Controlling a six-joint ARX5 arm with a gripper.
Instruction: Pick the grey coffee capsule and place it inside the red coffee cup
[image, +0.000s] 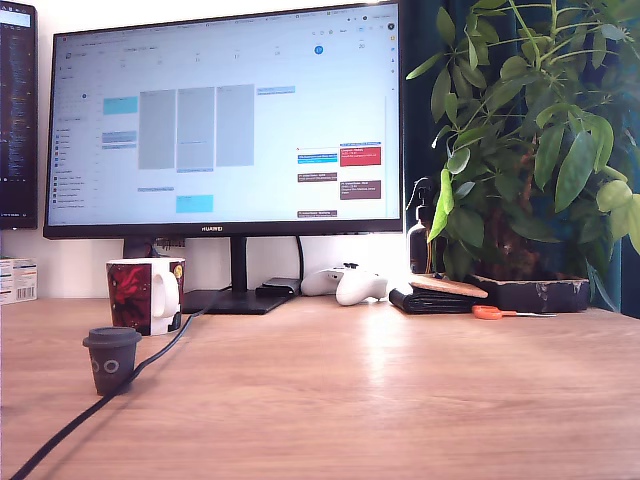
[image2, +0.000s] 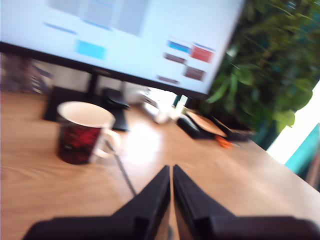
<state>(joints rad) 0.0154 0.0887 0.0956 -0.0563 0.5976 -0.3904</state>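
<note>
The grey coffee capsule (image: 111, 358) stands upright on the wooden desk at the exterior view's left, near the front. Just behind it is the red coffee cup (image: 145, 293), its white handle facing the exterior view's right. The arm does not show in the exterior view. In the blurred wrist view my gripper (image2: 171, 171) hangs above the desk with its two black fingers (image2: 155, 192) pressed together and nothing seen between them. The cup (image2: 82, 132) stands upright a short way beyond the fingertips, its white inside showing. The capsule is out of the wrist view.
A black cable (image: 100, 400) runs across the desk past the capsule and cup. A large monitor (image: 225, 115) stands behind. A white game controller (image: 350, 285), a dark wallet (image: 435, 295), orange scissors (image: 492, 312) and a potted plant (image: 530, 150) sit at the back right.
</note>
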